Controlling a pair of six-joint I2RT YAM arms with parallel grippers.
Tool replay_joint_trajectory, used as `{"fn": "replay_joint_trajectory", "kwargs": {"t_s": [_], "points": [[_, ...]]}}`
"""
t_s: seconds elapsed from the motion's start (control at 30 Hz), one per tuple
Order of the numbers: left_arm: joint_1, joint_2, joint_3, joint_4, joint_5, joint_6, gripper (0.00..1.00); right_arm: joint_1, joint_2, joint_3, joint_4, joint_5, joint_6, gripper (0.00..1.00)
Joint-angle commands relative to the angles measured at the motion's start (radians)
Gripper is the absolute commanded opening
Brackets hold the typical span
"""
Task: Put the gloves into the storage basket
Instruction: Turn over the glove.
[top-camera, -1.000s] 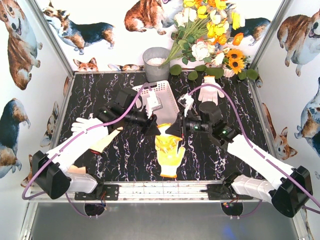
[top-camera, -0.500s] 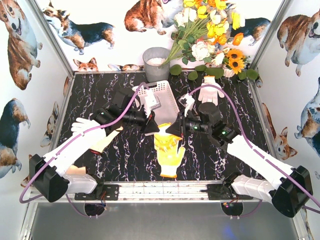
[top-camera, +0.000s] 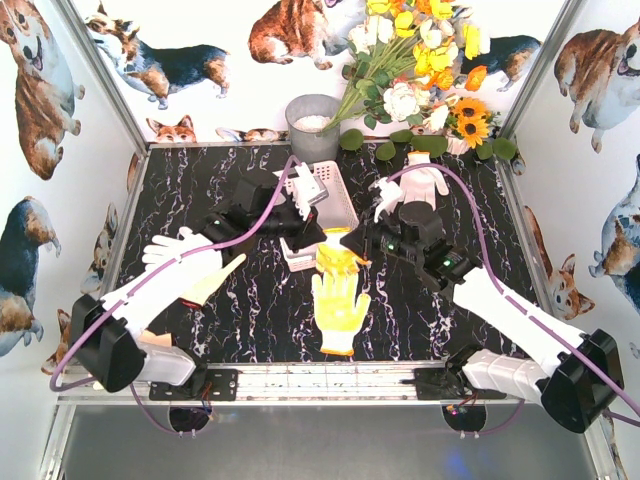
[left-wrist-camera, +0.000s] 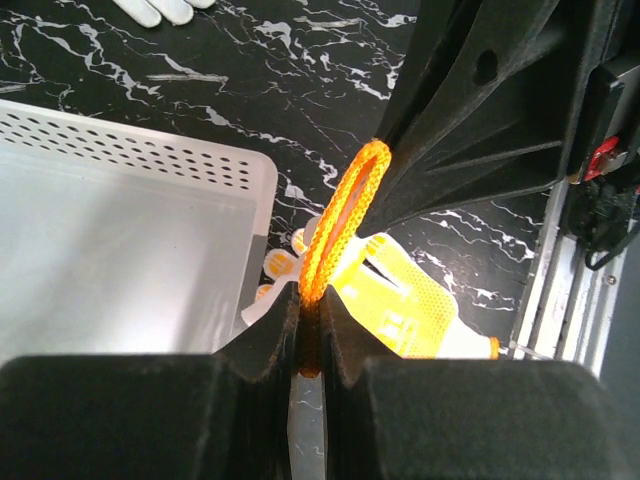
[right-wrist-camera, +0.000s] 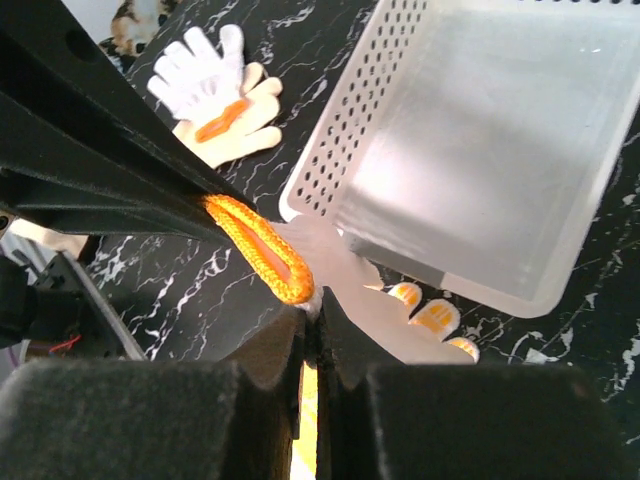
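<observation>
Held glove (top-camera: 338, 258): orange cuff (left-wrist-camera: 340, 215) clamped by left gripper (left-wrist-camera: 310, 305) and right gripper (right-wrist-camera: 312, 312), body hanging at near rim of storage basket (right-wrist-camera: 345, 130). Risk: unequal pulls free cuff; hanging end catches rim, falls outside.

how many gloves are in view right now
5. The held glove is lifted at centre; the yellow glove lies flat on the table nearer the bases; the white glove overlaps the cream glove at left; the far glove is by the flowers. More may be hidden.

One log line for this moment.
left claw: shut on glove | right claw: shut on same glove | storage basket: nothing visible inside
</observation>
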Motion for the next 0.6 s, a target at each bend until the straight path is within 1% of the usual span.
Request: {"fn": "replay_joint_trajectory", "kwargs": {"t_s": [0.0, 0.23, 0.43, 0.57], "points": [[0.004, 0.027, 0.045, 0.083, -0.042, 0.013, 0.00, -0.035, 0.000, 0.043, 0.068, 0.071, -0.044, 0.00], [0.004, 0.039, 0.001, 0.173, -0.041, 0.010, 0.00, -0.055, -0.033, -0.047, 0.144, 0.013, -0.052, 0.00], [-0.001, 0.032, -0.069, 0.188, 0.000, 0.017, 0.00, -0.055, -0.054, -0.116, 0.165, -0.117, -0.032, 0.00], [-0.005, 0.023, -0.110, 0.161, 0.019, 0.017, 0.00, -0.054, -0.043, -0.139, 0.147, -0.197, -0.019, 0.00]]}}
